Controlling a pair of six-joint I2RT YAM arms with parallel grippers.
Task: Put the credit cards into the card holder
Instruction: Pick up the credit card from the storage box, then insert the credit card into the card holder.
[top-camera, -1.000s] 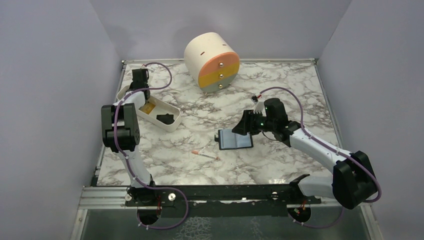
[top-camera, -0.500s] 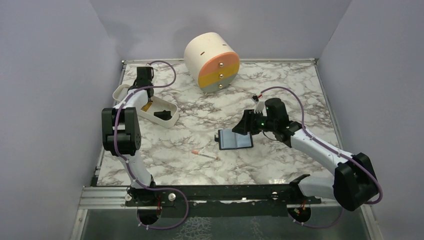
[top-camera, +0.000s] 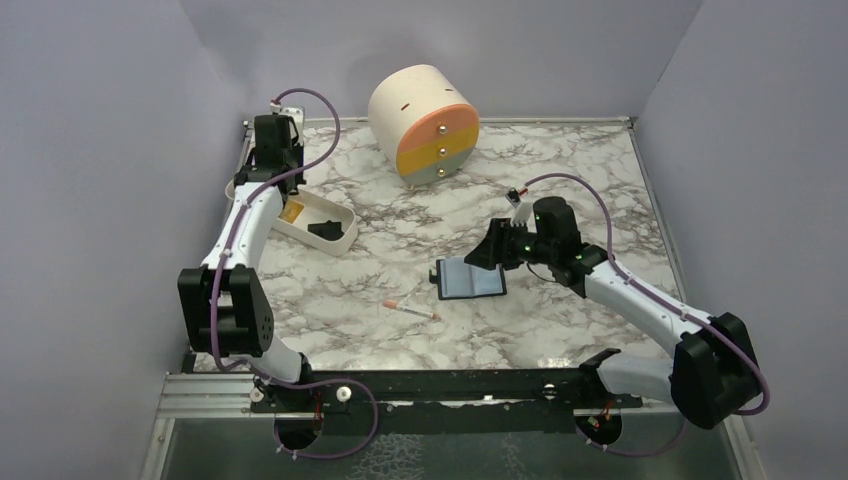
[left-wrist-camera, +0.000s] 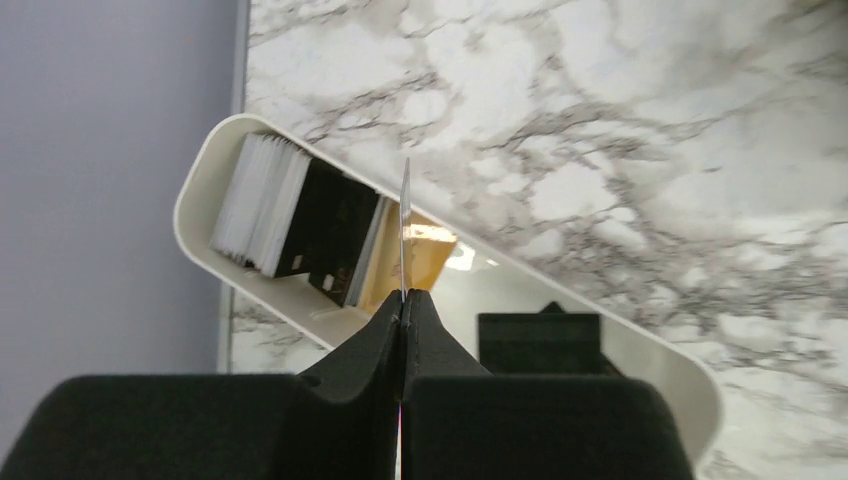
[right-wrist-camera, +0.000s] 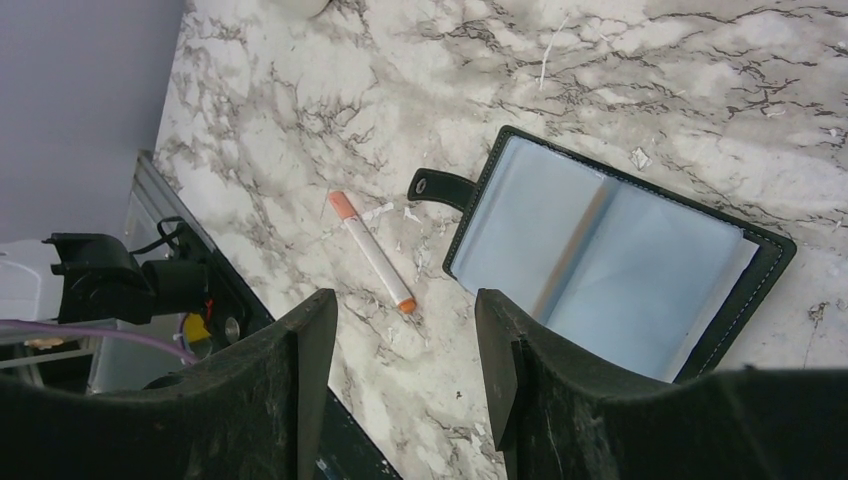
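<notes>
The left arm is stretched far forward along the left wall, its elbow low and its wrist high over the far end of the oblong white plastic tray (top-camera: 343, 238). The left gripper (left-wrist-camera: 403, 300) points down and is pressed closed on a thin plastic card (left-wrist-camera: 404, 225), which stands upright above the tray and touches nothing else. This card shows only its edge, so I cannot tell its colour. In the top view the wrist hides it.

The right arm reaches from the near right corner to the middle of the marble-pattern table (top-camera: 560, 170), with the forearm low. The right gripper (right-wrist-camera: 405, 335) hangs above the table with its two fingers well apart, and nothing is between them. Just beside it the small black bifold card holder (right-wrist-camera: 610, 270) lies open and flat, its inner pockets shining pale blue. One corner of the holder is hidden behind a finger (right-wrist-camera: 520, 390).

Inside the tray a flat orange-yellow card (left-wrist-camera: 420, 262) lies on the bottom, between a leaning stack of white and dark cards (left-wrist-camera: 285, 215) and a black object (left-wrist-camera: 540, 340) that I cannot make out. The gripper's body cuts off the near part of the tray.

A thin white stick with orange tips (top-camera: 411, 310) lies on the table near the holder, apart from it. A cream round box with orange, yellow and grey drawer fronts (top-camera: 425, 125) stands at the far side.
</notes>
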